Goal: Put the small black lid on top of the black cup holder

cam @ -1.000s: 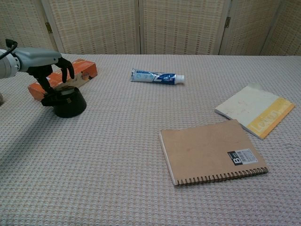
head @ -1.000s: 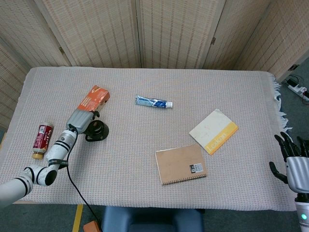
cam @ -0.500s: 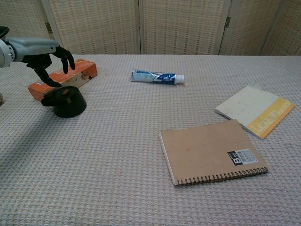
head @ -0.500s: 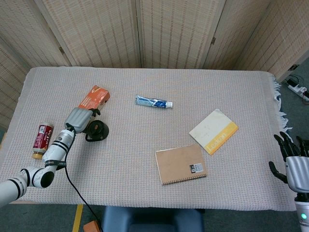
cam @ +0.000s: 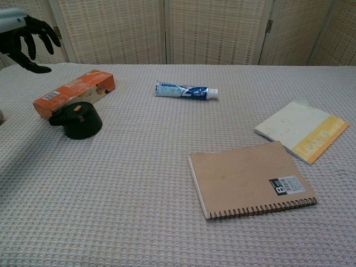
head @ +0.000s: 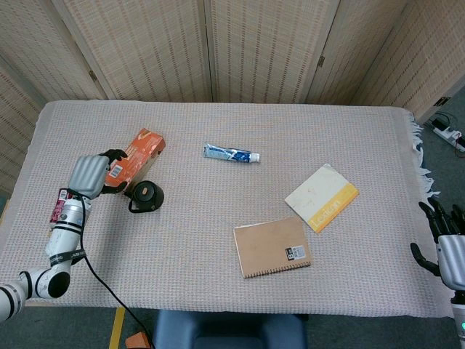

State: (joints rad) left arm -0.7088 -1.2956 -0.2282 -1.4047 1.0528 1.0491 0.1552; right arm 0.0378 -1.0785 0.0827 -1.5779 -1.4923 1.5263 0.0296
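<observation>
Woven screens back the cloth-covered surface. On it the lid sits atop the holder, touching the orange box. Left hand hangs above, apart from both, fingers spread and empty. Right hand waits off the surface's edge, fingers spread.
</observation>
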